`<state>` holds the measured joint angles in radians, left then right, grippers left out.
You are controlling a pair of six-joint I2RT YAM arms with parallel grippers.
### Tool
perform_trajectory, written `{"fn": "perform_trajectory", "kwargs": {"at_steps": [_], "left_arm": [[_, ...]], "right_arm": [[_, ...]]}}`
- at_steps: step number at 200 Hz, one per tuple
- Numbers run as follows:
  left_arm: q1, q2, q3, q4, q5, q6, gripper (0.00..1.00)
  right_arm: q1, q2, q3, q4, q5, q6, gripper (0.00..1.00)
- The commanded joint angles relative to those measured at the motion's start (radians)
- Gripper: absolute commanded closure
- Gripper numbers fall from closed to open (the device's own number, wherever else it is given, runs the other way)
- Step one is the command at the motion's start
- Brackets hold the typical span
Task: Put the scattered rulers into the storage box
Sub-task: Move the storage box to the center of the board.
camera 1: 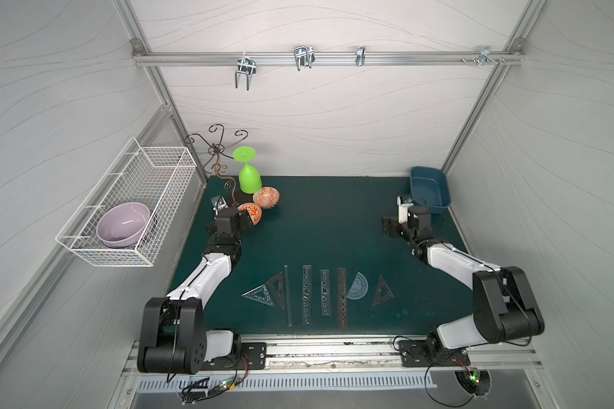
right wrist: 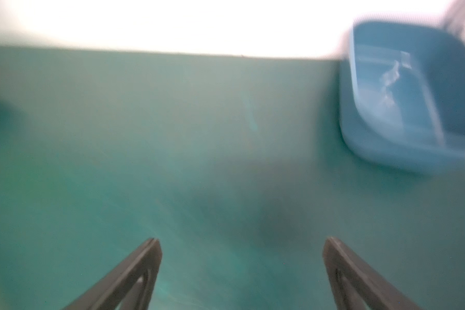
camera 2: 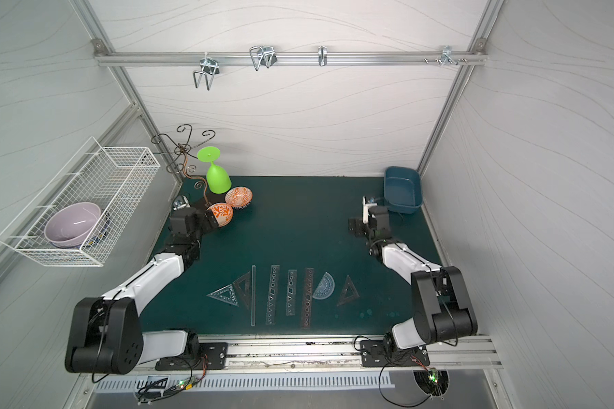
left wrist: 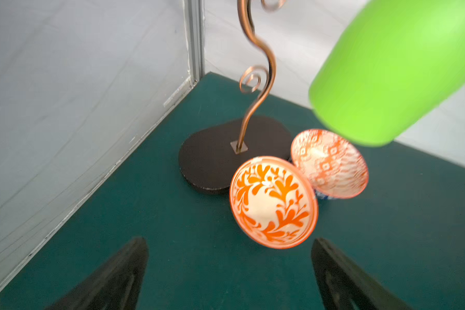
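Observation:
Several rulers lie in a row on the green mat near its front edge in both top views: a clear set square (camera 1: 259,294), a dark set square (camera 1: 276,283), a thin clear strip (camera 1: 288,295), three stencil strips (camera 1: 307,294) (camera 1: 325,292) (camera 1: 341,296), a protractor (camera 1: 358,286) and another dark set square (camera 1: 383,291). The blue storage box (camera 1: 430,190) (right wrist: 403,94) stands in the back right corner. My right gripper (right wrist: 242,241) hovers open just left of the box. My left gripper (left wrist: 230,241) is open at the back left, facing an orange bowl. Both are far from the rulers.
Two orange patterned bowls (camera 1: 266,197) (left wrist: 273,204), an upturned green goblet (camera 1: 249,177) and a copper wire stand (camera 1: 224,155) crowd the back left corner. A white wire basket (camera 1: 163,166) holding a purple bowl (camera 1: 125,223) hangs on the left wall. Hooks (camera 1: 303,56) hang from the rear rail.

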<state>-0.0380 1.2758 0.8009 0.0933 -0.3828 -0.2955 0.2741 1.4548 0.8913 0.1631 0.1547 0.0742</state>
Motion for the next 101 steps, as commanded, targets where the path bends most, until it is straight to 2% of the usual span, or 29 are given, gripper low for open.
{"fn": "perform_trajectory", "kwargs": {"at_steps": [1,24,59,80,101], "left_arm": [[-0.072,-0.008,0.128,-0.352,-0.015,-0.155,0.0],[-0.124,0.019,0.225,-0.478,0.054,-0.177,0.0],[-0.196,0.026,0.352,-0.64,0.111,-0.195,0.0],[-0.247,-0.012,0.331,-0.609,0.154,-0.209,0.0],[-0.276,-0.024,0.296,-0.576,0.219,-0.215,0.0]], "right_arm": [[0.073,0.031,0.216,-0.34,0.058,0.086,0.01],[0.057,0.194,0.416,-0.476,0.041,0.101,0.01],[-0.105,0.401,0.717,-0.684,-0.008,0.078,0.01],[-0.193,0.493,0.829,-0.694,-0.019,0.066,0.02],[-0.262,0.604,0.962,-0.72,-0.05,0.041,0.11]]}}
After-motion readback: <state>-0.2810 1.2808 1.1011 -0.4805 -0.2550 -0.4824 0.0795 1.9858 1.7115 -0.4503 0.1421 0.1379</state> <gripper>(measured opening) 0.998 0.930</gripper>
